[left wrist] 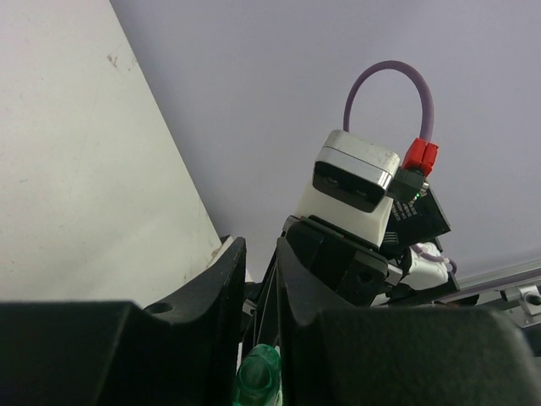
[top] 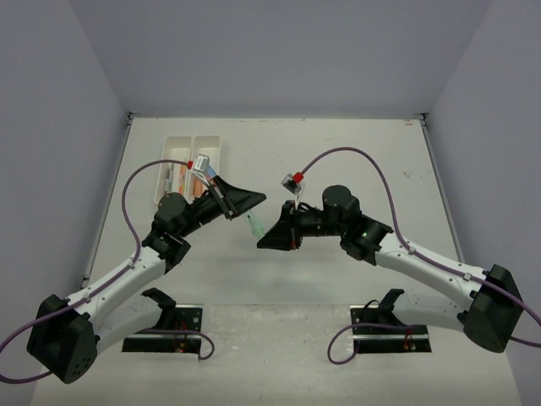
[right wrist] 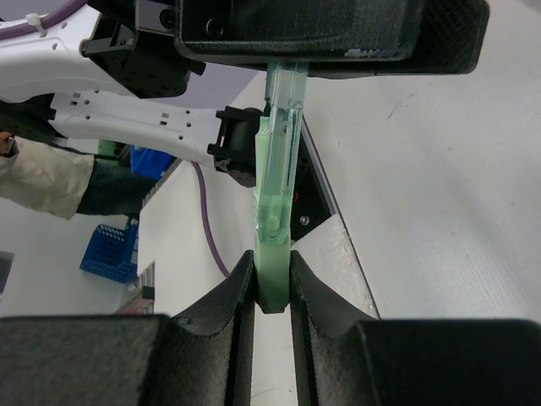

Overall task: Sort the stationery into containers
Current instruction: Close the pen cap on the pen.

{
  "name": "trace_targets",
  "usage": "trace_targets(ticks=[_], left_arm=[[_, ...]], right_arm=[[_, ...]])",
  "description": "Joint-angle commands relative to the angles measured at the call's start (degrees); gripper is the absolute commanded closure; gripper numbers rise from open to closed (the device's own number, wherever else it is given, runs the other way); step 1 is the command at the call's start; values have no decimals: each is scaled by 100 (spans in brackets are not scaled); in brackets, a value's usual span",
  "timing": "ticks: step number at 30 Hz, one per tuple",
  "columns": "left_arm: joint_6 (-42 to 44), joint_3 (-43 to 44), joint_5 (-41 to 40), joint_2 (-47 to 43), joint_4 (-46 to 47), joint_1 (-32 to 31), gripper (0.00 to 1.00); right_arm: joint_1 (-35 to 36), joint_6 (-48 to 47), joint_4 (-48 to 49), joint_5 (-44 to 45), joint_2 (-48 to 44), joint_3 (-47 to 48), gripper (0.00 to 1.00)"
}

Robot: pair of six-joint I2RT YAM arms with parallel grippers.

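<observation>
A translucent green plastic piece hangs in the air between my two grippers, above the middle of the table. My left gripper is shut on its upper end; the piece shows between the narrow jaws in the left wrist view. My right gripper is shut on its lower end, and the piece stands pinched between the fingers in the right wrist view. The two joined white trays lie at the back left, with orange and pink items inside, partly hidden by my left arm.
The right arm's wrist camera with its purple cable shows at the upper right of the left wrist view. Two black mounts stand at the near table edge. Grey walls close off the left, back and right.
</observation>
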Motion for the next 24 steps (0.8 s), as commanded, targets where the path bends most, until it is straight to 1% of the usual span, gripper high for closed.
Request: trace_targets(ticks=[1, 4, 9, 12, 14, 18, 24], left_arm=[[338, -47, 139, -47, 338, 2, 80], [477, -21, 131, -133, 338, -4, 82], [860, -54, 159, -223, 403, -16, 86], [1010, -176, 219, -205, 558, -30, 96], [1050, -249, 266, -130, 667, -60, 99], [1082, -484, 240, -35, 878, -272, 100], [1218, -724, -10, -11, 1059, -666, 100]], right_arm=[[9, 85, 30, 184, -87, 420, 100], [7, 198, 32, 156, 117, 607, 100], [1, 380, 215, 197, 202, 704, 100], [9, 464, 368, 264, 185, 775, 100], [16, 540, 588, 373, 158, 787, 100], [27, 572, 934, 497, 169, 906, 100], [36, 569, 1462, 564, 554, 1395, 100]])
